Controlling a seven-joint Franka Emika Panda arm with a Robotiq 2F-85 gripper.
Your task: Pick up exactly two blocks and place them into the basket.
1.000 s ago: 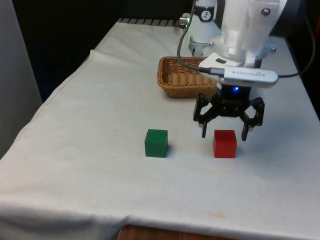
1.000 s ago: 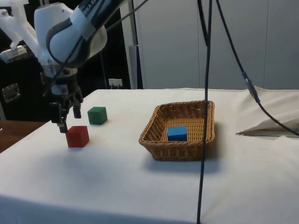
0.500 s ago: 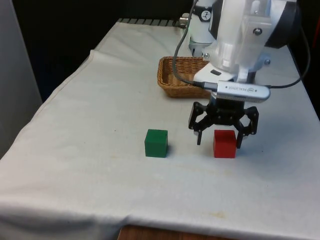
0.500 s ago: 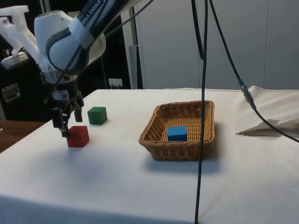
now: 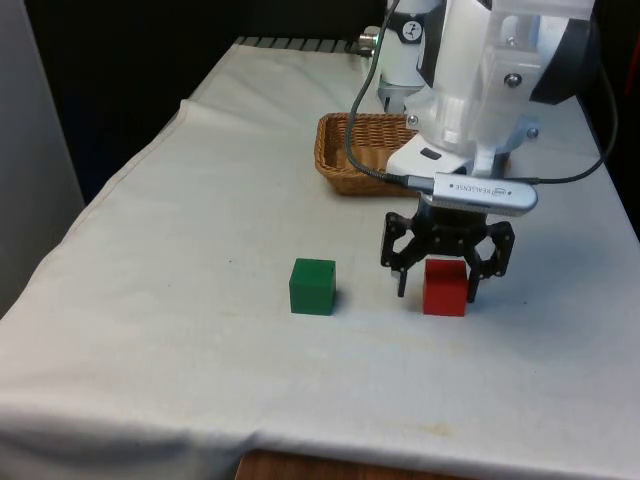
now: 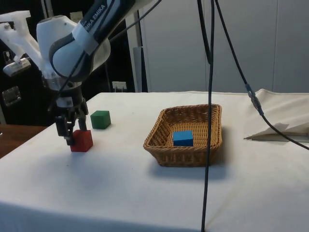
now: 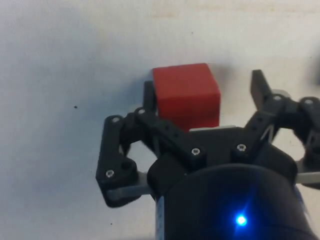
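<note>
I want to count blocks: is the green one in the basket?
No, the green block sits on the cloth, apart from the basket, which holds a blue block.

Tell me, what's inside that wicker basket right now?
The side view shows one blue block lying on the floor of the basket. In the front view the arm covers much of the basket, so its inside cannot be checked from there.

Gripper point(image 6: 71, 137) down at red block point(image 6: 82, 140); blue block point(image 6: 183, 137) in basket point(image 6: 159, 147).
</note>
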